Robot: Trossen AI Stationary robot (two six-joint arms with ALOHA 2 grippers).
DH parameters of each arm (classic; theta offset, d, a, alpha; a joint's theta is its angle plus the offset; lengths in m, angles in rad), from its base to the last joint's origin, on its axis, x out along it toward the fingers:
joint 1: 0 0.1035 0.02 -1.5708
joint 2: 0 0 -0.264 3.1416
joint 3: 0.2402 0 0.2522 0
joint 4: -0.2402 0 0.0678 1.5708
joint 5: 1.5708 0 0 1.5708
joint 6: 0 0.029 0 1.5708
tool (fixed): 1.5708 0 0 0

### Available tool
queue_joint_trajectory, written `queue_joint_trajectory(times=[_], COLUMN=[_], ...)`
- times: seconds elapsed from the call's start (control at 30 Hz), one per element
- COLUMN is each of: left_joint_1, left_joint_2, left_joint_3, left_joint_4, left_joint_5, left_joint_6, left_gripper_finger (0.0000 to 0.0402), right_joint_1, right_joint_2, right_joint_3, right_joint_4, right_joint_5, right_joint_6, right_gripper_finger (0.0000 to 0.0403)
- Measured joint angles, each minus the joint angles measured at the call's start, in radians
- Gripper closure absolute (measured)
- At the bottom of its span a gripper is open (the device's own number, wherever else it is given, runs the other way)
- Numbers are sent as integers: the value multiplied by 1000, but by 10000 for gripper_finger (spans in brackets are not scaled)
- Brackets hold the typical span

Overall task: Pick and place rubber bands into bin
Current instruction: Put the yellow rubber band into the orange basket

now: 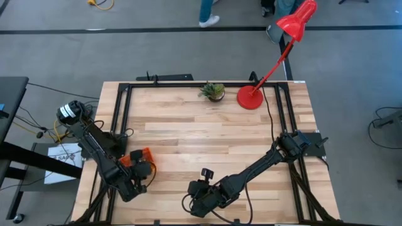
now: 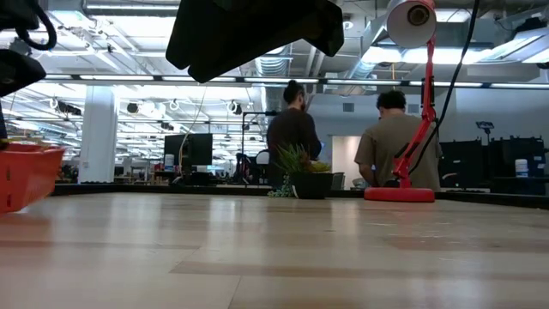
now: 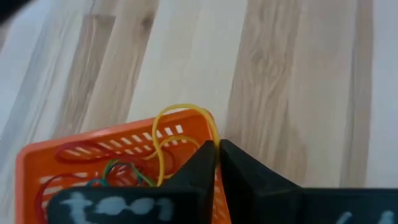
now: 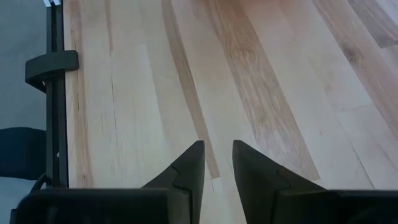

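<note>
**Yellow band pinched over orange bin**

Left gripper (image 3: 216, 155): positioned at near-left part of light wooden slatted tabletop (image 1: 188, 138), directly over small shallow bright orange plastic bin (image 3: 37, 162). Dark fingers pressed almost together, pinching thin yellow rubber-band loop (image 3: 180, 112) at tips. Loop arcs up above bin's slotted far wall, w/ second curl hanging down inside bin.

Bin contents per left wrist view: red rubber bands (image 3: 74, 152) lying along inside of wall; green rubber band (image 3: 127, 169) beside them, partly hidden behind gripper body. Exact count: cannot tell.

Bin location per high view: close to left edge of table, touching/under left gripper, mostly covered by arm. Low view: bin edge visible at far side of frame, resting on tabletop.

Right gripper (image 4: 217, 163): near front edge, approx. centre of table, well apart from bin. Fingers spread slightly w/ narrow gap, nothing between them, bare wood below.

Background: red desk lamp w/ round base (image 1: 250, 98) and small potted green plant (image 1: 213, 91) at far edge of table. Two persons (image 2: 343, 142) standing beyond table, backs turned.
</note>
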Motion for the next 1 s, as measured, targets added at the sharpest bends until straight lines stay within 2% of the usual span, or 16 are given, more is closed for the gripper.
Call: queue_joint_trajectory(times=[0.23,0.57,0.8,1.0], left_joint_1=[-9,-4,-4,-4], left_joint_2=[0,0,0,0], left_joint_3=[4,6,6,6], left_joint_4=[95,59,-110,-142], left_joint_5=[-55,-40,-18,-4], left_joint_6=[88,91,-58,-99], left_gripper_finger=[381,381,381,381], right_joint_1=[0,0,0,0], right_joint_2=[0,0,0,0], right_joint_3=[0,0,0,0], right_joint_4=[0,0,0,0], right_joint_5=[0,0,0,0], right_joint_6=[0,0,0,0], right_gripper_finger=[326,326,326,326])
